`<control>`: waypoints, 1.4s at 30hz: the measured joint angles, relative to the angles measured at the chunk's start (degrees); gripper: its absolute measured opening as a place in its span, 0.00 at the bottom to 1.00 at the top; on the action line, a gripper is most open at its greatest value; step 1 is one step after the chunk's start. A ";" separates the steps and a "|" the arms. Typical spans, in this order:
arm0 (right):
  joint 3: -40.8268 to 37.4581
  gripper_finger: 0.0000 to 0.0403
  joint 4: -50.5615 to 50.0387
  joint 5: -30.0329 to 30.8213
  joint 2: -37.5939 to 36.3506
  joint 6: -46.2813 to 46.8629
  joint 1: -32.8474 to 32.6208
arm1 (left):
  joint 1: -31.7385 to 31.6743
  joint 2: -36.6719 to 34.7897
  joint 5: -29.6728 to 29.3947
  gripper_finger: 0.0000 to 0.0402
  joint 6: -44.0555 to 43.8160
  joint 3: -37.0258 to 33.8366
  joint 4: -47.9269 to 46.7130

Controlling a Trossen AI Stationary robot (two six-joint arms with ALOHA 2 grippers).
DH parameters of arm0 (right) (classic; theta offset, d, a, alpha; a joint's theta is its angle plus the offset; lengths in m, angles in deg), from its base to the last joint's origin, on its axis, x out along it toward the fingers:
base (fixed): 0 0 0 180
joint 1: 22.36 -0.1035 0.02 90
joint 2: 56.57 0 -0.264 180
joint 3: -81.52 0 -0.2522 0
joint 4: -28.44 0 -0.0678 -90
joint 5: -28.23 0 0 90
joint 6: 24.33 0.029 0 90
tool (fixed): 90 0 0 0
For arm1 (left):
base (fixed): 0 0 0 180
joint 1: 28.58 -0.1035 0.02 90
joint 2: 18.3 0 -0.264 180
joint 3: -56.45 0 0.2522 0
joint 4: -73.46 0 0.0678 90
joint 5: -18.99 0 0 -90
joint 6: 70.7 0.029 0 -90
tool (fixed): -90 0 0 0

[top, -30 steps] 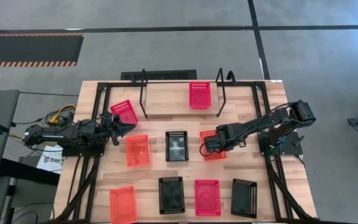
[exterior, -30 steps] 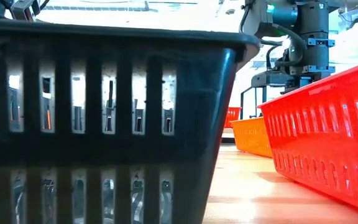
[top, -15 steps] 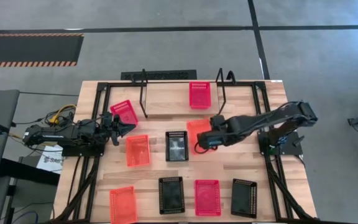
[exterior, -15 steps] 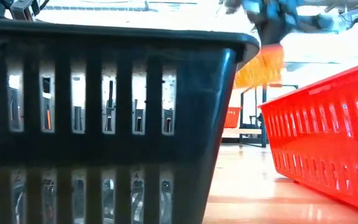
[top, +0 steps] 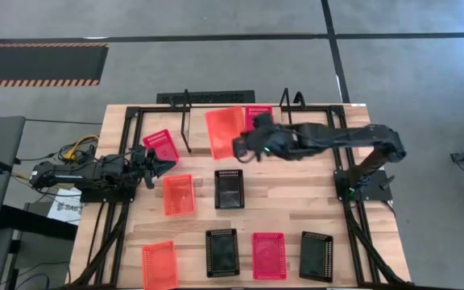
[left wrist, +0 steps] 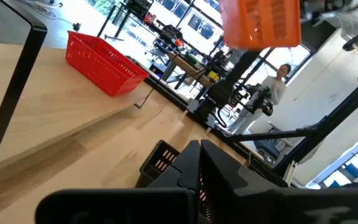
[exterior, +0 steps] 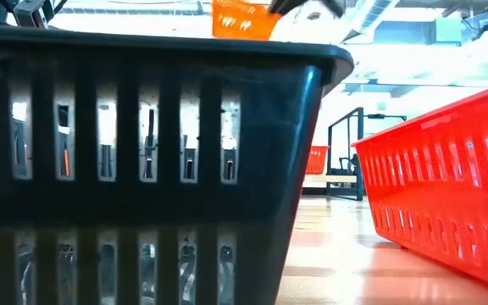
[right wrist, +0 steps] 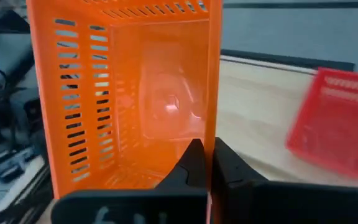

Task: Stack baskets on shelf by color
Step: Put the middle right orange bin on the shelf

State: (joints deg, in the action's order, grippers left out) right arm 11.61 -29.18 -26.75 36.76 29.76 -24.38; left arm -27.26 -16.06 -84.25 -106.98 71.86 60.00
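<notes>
My right gripper [top: 244, 148] is shut on an orange basket [top: 225, 133] and holds it in the air over the shelf [top: 188, 122], near the table's far edge. A red-pink basket [top: 257, 112] stands on the shelf's right part, half hidden behind my right arm. The low view shows the orange basket [exterior: 244, 19] high up. My left gripper [top: 166, 164] rests shut at the table's left, beside another red-pink basket [top: 161, 145]. My right gripper pinches one side wall of the orange basket at its rim [right wrist: 214, 134], with one finger inside the basket and one outside. It reaches in from the table's right, slanting downward. The basket is lifted clear and tilted, its open side turned toward the wrist.
On the table lie an orange basket [top: 178, 194] and a black one [top: 229, 188] in the middle. Along the near edge are an orange [top: 159, 265], a black [top: 221, 253], a red-pink [top: 269, 255] and a black basket [top: 316, 255]. A black rail frame [top: 341, 153] borders the table.
My right gripper has risen from the middle of the table and swung toward the far edge and left, over the shelf, turning as it went. The orange basket has been lifted clear of the table and tipped.
</notes>
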 joint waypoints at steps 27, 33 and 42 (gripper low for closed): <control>-0.07 0.01 7.70 -20.20 18.12 0.05 19.56 | 0.00 0.76 0.50 0.00 -0.35 0.00 -0.07; -0.08 0.01 2.89 -19.50 18.31 1.12 20.70 | 0.00 0.76 0.48 0.00 -0.35 0.00 -0.07; -0.08 0.01 2.01 -19.26 18.59 1.54 21.02 | 0.00 0.76 0.47 0.00 -0.17 0.00 -0.07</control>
State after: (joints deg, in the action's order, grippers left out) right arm 11.53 -27.17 -46.01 55.35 31.30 -3.35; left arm -27.26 -15.30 -83.77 -107.15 71.86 59.93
